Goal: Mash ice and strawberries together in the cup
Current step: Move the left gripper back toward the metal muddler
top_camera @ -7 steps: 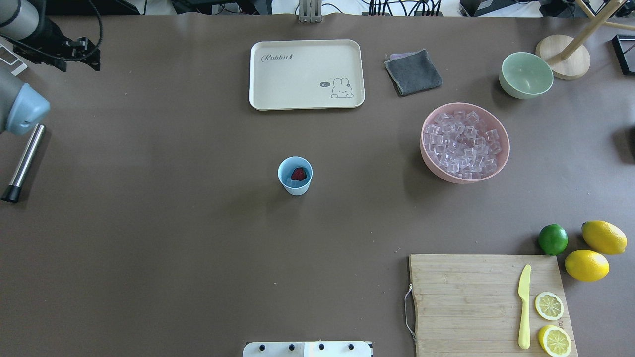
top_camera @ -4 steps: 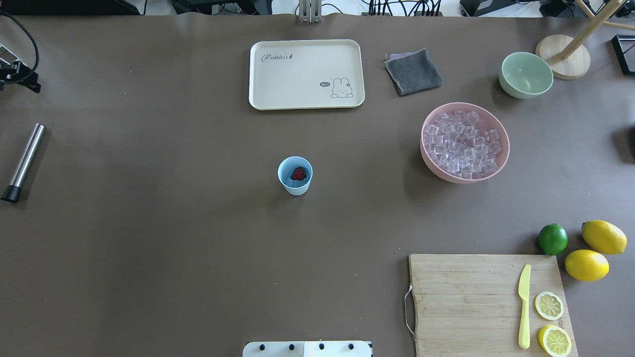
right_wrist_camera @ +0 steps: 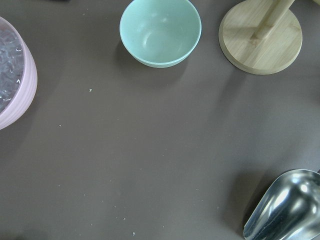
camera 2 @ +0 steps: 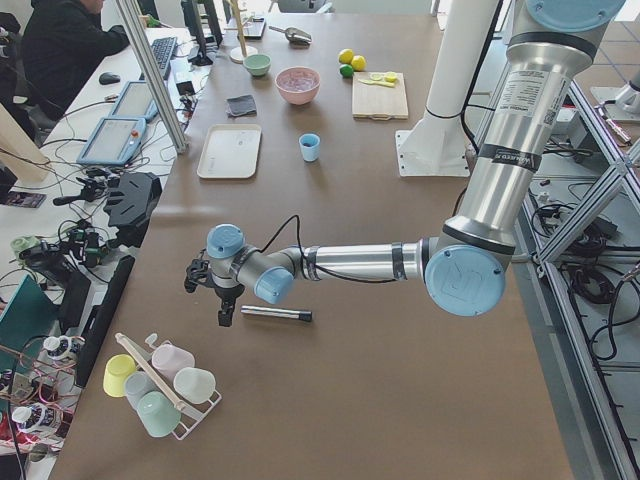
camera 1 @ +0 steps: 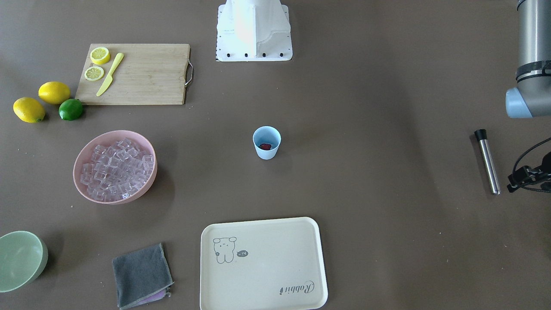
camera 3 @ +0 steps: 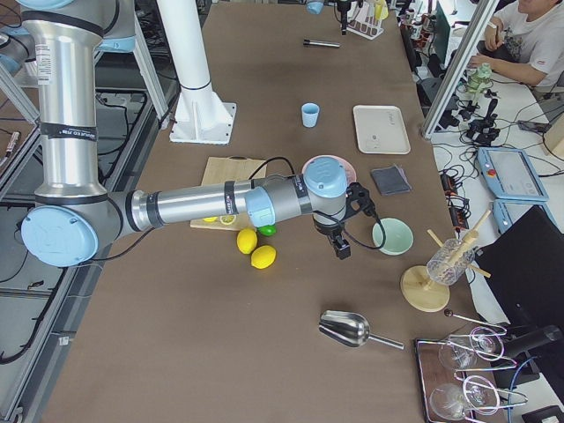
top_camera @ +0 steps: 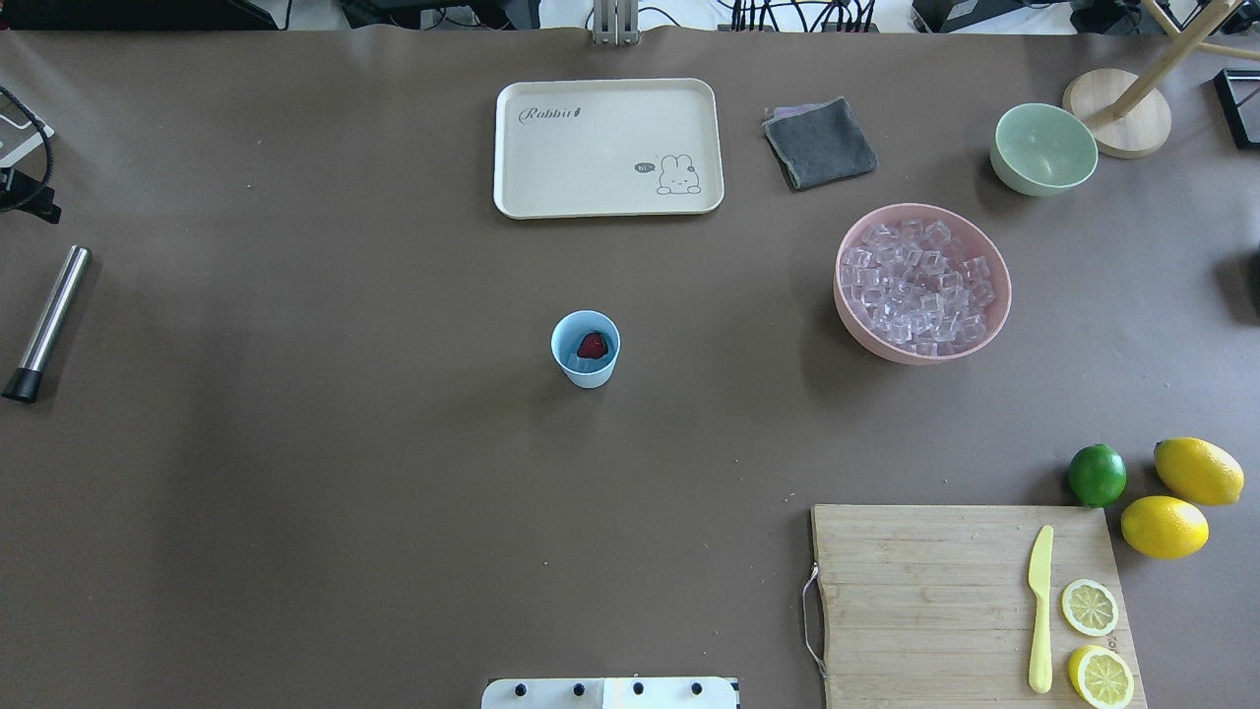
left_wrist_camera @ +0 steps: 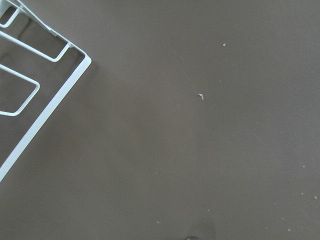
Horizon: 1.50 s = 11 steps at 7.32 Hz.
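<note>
Exterior left: left hand (camera 2: 226,317) hangs beside metal rod (camera 2: 276,314), opening unclear.

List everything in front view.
cup: 1, blue, centre
strawberry: 1, red, in cup
ice: many, clear, in pink bowl
pink bowl: 1, pink, view left
green bowl: 1, green, bottom left
tray: 1, cream, bottom
cloth: 1, grey, beside tray
board: 1, wood, top left
knife: 1, yellow, on board
lemon halves: 2, yellow, on board
lemons: 2, yellow, beside board
lime: 1, green, beside lemons
rod: 1, steel, view right
base: 1, white, top
left arm: 1, grey, beside rod
</note>
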Each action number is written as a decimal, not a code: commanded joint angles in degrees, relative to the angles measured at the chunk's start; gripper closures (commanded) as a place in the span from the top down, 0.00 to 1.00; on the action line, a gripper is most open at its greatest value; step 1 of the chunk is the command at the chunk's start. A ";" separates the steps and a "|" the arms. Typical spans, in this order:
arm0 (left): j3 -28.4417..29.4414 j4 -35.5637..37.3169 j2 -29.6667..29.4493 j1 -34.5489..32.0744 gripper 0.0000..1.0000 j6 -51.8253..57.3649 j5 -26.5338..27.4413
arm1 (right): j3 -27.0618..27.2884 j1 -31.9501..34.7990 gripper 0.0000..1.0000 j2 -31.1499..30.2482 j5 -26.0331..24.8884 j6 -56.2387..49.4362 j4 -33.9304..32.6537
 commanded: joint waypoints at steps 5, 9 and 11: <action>1.68 -8.43 2.56 5.58 0.96 -3.19 -0.26 | 0.36 0.73 0.99 -0.50 -2.53 0.51 2.14; 0.98 -8.26 3.09 6.81 0.49 -3.97 -0.61 | 0.45 0.82 0.99 -1.20 -3.15 0.42 2.23; 0.71 -8.26 3.09 7.77 0.38 -3.98 -0.35 | 0.53 0.90 0.99 -1.55 -3.95 0.24 2.23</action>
